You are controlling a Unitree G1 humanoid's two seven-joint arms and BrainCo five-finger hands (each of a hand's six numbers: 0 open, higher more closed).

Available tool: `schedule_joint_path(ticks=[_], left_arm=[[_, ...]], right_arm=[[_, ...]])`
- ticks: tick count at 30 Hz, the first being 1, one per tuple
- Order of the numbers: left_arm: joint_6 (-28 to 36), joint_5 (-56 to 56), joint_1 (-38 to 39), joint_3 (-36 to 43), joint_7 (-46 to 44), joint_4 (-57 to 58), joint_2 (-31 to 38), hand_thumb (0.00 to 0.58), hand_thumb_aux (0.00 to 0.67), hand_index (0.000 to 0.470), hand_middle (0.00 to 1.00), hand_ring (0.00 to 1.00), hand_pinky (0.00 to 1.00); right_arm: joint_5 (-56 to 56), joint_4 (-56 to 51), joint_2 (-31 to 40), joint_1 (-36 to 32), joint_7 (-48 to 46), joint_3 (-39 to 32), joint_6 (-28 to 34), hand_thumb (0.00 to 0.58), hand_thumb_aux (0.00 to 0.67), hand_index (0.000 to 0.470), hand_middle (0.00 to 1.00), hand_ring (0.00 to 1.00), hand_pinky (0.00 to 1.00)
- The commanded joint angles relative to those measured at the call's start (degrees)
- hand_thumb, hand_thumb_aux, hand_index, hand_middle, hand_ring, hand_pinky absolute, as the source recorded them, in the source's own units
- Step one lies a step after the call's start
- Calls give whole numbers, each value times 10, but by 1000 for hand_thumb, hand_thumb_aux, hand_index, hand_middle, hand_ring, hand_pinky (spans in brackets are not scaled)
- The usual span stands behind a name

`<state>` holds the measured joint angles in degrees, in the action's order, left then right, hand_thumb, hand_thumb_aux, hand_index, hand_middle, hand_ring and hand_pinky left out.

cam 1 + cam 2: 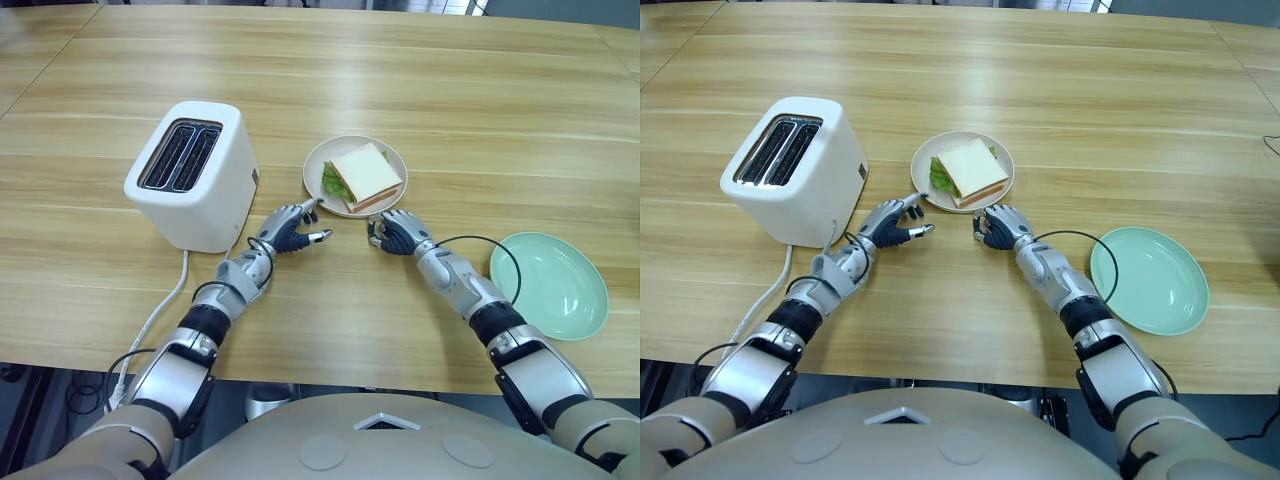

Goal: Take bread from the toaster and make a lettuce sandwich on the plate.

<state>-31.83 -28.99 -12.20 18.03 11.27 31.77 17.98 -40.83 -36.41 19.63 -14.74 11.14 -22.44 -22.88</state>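
A white toaster (190,175) stands at the left of the table, its two slots dark and without bread. On the beige plate (318,160) lies a sandwich (366,176), two bread slices with green lettuce (331,180) poking out at the left. My left hand (291,228) moves low over the table just below the plate's left rim, fingers loosely spread, one fingertip near the rim, holding nothing. My right hand (396,232) sits below the plate's right side with its fingers curled and nothing in them.
A pale green empty plate (549,284) lies at the right near the table's front edge. The toaster's white cord (160,310) runs down off the front edge. A black cable loops beside my right forearm (470,290).
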Motion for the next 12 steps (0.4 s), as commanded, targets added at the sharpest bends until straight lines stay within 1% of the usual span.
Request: schedule_joint_path(ticks=[1,3,4,7,10,12], left_arm=[[-26,150,82,-47,-50,-156,-15,0,0,0,0,0,0],[-33,218,126,-76,-59,-226,-26,0,0,0,0,0,0],[-41,234,141,-92,-56,-251,-31,0,0,0,0,0,0],[-46,270,163,-134,-44,-289,-53,0,0,0,0,0,0],[-42,273,159,-162,-42,-282,-69,0,0,0,0,0,0],[-47,257,154,-171,-40,-265,-77,0,0,0,0,0,0]], right_arm=[[60,119,-2,69,15,35,-31,0,0,0,0,0,0],[97,189,-12,106,23,62,-43,0,0,0,0,0,0],[118,218,-21,122,31,77,-49,0,0,0,0,0,0],[145,284,-53,149,76,116,-76,0,0,0,0,0,0],[140,292,-71,148,113,141,-97,0,0,0,0,0,0],[153,279,-80,142,119,156,-93,0,0,0,0,0,0]])
